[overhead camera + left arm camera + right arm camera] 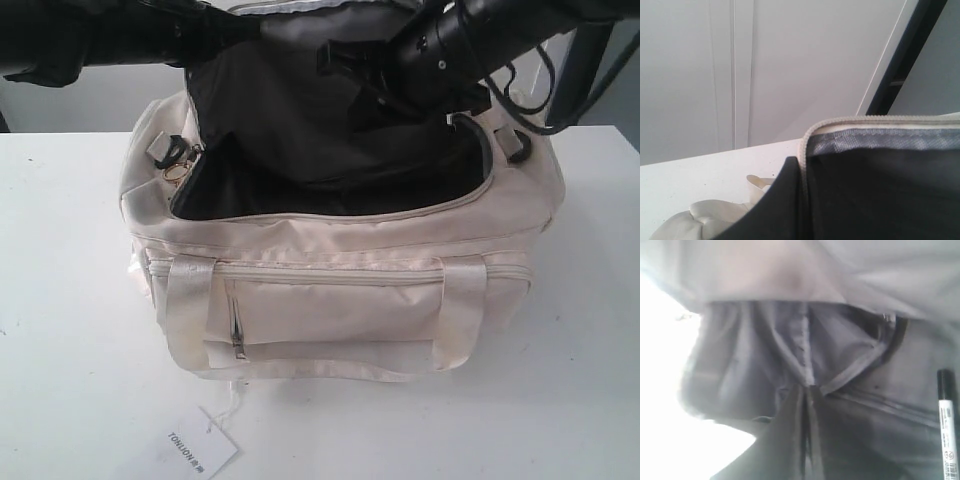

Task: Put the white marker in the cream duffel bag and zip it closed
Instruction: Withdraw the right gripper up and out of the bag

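Inside the cream duffel bag [350, 310] my right gripper [807, 388] is closed, empty — the white marker [946, 430] lies apart, I judge delivered; left gripper's jaws are closed

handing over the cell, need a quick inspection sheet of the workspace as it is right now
surface: white table, bag stands on it
job's things: cream duffel bag unzipped, flap raised; white marker inside it
clutter: hang tag on table in front of bag
grippers: right gripper shut, empty, inside bag, apart from marker; left gripper shut
cables: black cables by the bag's far right end
surroundings: pale wall
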Robot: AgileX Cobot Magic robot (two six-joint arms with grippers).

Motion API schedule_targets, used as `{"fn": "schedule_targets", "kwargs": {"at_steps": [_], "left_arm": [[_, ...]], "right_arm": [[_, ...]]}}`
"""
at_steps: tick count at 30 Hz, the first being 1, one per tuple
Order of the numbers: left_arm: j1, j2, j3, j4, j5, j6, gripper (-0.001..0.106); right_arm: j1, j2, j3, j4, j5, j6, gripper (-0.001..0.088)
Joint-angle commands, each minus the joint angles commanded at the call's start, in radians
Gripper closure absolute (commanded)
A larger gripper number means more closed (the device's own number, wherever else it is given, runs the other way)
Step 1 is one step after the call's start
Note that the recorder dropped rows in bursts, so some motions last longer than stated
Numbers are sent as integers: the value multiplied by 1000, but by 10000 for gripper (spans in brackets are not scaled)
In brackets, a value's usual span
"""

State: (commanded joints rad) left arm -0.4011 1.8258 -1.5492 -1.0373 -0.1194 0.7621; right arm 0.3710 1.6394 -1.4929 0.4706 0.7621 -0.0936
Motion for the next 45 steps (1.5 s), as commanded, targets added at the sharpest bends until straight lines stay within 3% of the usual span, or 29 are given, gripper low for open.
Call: {"fn": "schedule_targets", "kwargs": {"at_steps": [8, 19, 23, 30, 45], "left_arm": [[0, 0, 0, 0, 0, 0, 1053], [0, 0, 0, 0, 0, 0, 1053], [0, 0, 0, 0, 0, 0, 1053], [0, 0, 0, 0, 0, 0, 1053], [0, 0, 0, 0, 0, 0, 1053]], "right_arm": [[-125, -91, 0, -111, 52, -12, 868], [-259, -96, 0, -115, 95, -8, 868], [-293, -96, 0, -171, 109, -6, 868], [-313, -96, 0, -355, 111, 154, 868], [-313, -96, 0, -359, 111, 152, 868]]}}
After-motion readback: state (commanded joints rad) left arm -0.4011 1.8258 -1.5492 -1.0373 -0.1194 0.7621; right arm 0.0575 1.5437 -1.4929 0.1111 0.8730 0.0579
